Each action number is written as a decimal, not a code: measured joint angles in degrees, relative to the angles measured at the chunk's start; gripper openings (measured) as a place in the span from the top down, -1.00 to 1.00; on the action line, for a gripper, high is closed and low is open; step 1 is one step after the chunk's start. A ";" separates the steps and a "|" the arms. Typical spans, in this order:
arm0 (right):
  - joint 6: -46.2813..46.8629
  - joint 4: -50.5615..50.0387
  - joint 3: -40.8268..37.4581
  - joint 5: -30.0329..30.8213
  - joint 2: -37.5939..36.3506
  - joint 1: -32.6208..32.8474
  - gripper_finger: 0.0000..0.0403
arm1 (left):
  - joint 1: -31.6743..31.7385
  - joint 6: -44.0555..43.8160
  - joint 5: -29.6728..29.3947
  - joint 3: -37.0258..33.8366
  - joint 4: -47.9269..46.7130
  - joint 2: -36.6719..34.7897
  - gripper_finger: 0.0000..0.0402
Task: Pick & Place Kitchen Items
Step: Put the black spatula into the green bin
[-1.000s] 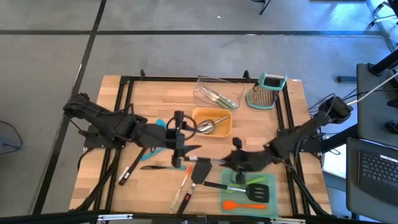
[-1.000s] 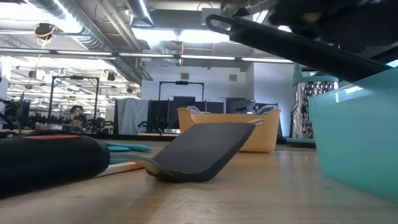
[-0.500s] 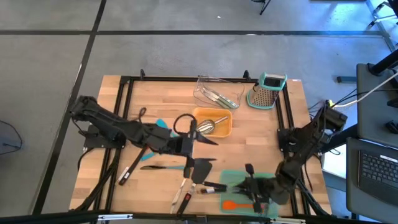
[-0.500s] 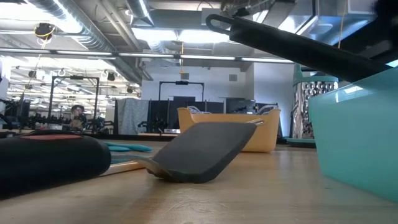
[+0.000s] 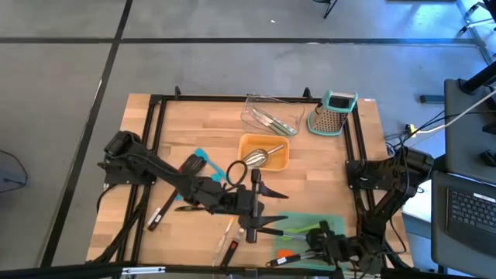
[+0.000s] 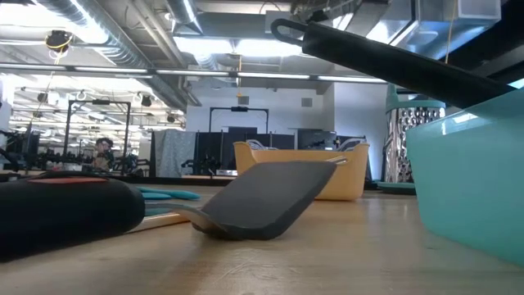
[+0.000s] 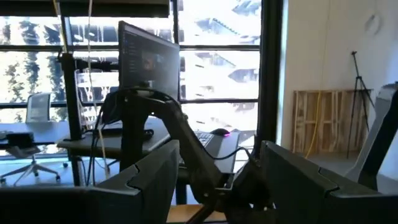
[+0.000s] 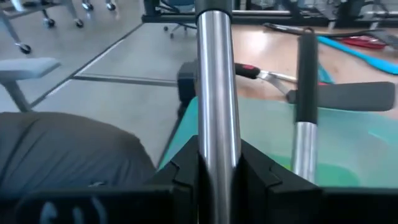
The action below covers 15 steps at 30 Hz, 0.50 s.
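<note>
**Two claws over the front of the tabletop**

Two arms reach toward the 6 o'clock edge of the tabletop (image 5: 194, 128). The right claw (image 5: 314, 246), at about 5 o'clock, pinches a steel-handled utensil (image 8: 214, 87) over the teal-green tray (image 5: 306, 222). The left claw (image 5: 254, 203), near 6 o'clock, stands with fingers spread and nothing between them. A black spatula (image 6: 266, 197) lies flat on the wood beside the tray. A steel scoop (image 5: 260, 156) rests in the orange tray (image 5: 264, 141) at centre.
</note>
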 joint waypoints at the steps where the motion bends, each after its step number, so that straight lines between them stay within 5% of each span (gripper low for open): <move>1: -0.05 0.58 0.04 -0.78 0.00 -0.01 0.67 | -0.26 0.00 -0.59 0.80 -0.01 0.51 -0.10; 15: -6.24 -0.44 4.26 -5.70 0.00 -2.72 0.67 | -1.64 -0.27 -8.20 5.52 0.21 5.55 -0.10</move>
